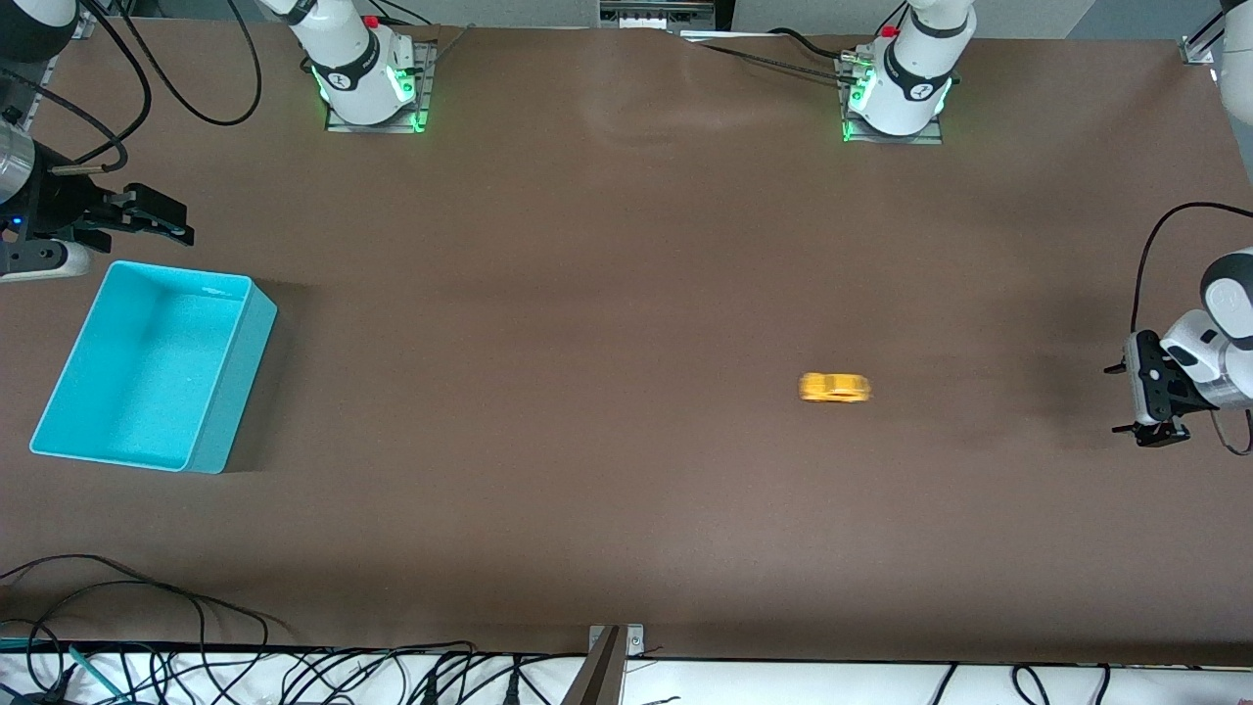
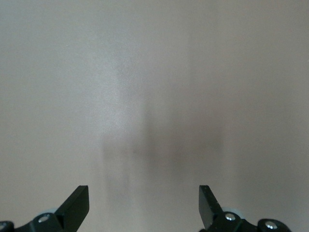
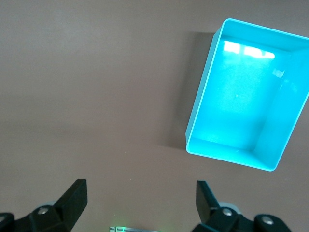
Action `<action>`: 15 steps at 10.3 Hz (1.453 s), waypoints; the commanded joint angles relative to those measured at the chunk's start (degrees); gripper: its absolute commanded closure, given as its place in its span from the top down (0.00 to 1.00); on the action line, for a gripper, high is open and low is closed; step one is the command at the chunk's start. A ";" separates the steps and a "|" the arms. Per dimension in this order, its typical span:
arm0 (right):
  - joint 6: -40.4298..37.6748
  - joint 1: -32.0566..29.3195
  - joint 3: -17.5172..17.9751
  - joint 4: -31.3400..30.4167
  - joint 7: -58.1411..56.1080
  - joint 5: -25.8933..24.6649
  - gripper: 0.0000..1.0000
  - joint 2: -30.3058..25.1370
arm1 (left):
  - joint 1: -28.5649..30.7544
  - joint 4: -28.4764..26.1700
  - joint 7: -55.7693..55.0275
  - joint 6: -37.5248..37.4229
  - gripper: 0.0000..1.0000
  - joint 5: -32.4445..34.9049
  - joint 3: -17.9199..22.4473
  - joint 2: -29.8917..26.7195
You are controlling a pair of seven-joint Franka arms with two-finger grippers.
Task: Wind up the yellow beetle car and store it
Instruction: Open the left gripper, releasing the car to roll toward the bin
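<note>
The yellow beetle car [image 1: 835,388] sits on the brown table, toward the left arm's end, and looks smeared in the front view. My left gripper [image 1: 1118,399] hangs open and empty at the table's left-arm end, apart from the car; its wrist view shows its spread fingers [image 2: 77,205] over bare table and no car. The teal bin [image 1: 235,392] stands empty at the right arm's end. My right gripper [image 1: 186,223] is open and empty, above the table just beside the bin's edge farther from the front camera. The right wrist view shows the bin [image 3: 203,104] ahead of the open gripper [image 3: 141,200].
Both arm bases [image 1: 370,78] [image 1: 901,93] stand along the table edge farthest from the front camera. Cables [image 1: 147,607] lie along the edge nearest that camera. A wide stretch of brown table lies between the bin and the car.
</note>
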 commanded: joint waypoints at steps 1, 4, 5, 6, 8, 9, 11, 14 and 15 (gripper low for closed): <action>-0.42 -0.26 -0.01 0.76 -0.97 0.91 1.00 0.16 | -2.31 3.47 -6.50 -8.78 1.00 0.54 0.05 -2.89; -0.42 -0.26 -0.01 0.67 -0.97 0.91 1.00 0.16 | -4.95 12.78 -13.72 -22.41 1.00 0.98 -0.13 -2.89; -0.42 -0.26 -0.01 0.67 -0.97 0.91 1.00 0.16 | -5.83 15.07 -15.12 -25.49 1.00 1.07 -0.22 -2.89; -0.42 -0.26 -0.01 0.67 -0.97 0.91 1.00 0.16 | -6.62 16.58 -16.44 -27.87 1.00 0.98 -0.22 -2.89; -0.42 -0.26 -0.01 0.67 -0.97 0.91 1.00 0.16 | -7.07 17.99 -20.91 -31.74 1.00 0.37 -0.30 -3.07; -0.42 -0.26 -0.01 0.67 -0.97 0.91 1.00 0.16 | -7.59 18.00 -23.55 -33.59 1.00 0.28 -0.39 -4.11; -0.42 -0.26 -0.01 0.67 -0.97 0.91 1.00 0.16 | -9.00 18.00 -28.91 -35.88 1.00 0.11 -0.39 -5.70; -0.34 -0.17 0.08 0.58 -0.70 1.09 1.00 0.59 | -12.77 18.08 -40.94 -39.22 1.00 -0.33 -0.39 -7.98; -0.33 -0.09 0.16 0.58 -0.79 1.09 1.00 0.77 | -13.30 18.08 -45.94 -39.58 1.00 -1.90 -0.39 -9.12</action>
